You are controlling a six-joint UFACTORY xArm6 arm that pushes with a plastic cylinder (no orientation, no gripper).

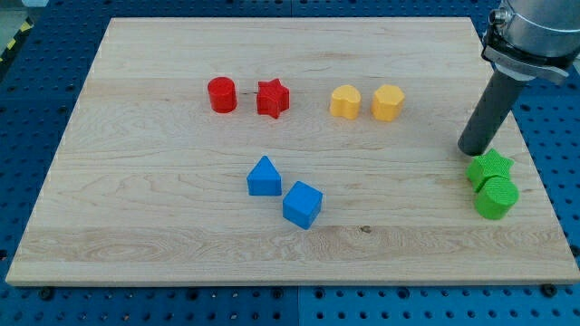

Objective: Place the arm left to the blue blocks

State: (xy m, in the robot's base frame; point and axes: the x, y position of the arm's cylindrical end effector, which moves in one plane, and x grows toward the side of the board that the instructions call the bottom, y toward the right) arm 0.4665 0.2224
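Observation:
Two blue blocks lie at the board's lower middle: a blue house-shaped block (264, 177) and, just to its lower right, a blue cube (302, 205). My tip (472, 150) is at the board's right side, far to the right of both blue blocks. It stands just above and left of the green star block (490, 167).
A green cylinder (497, 197) sits just below the green star. A red cylinder (222, 94) and a red star (272, 99) lie at the upper left. Two yellow blocks (344, 101) (388, 102) lie at the upper middle. The wooden board (136, 226) lies on a blue perforated table.

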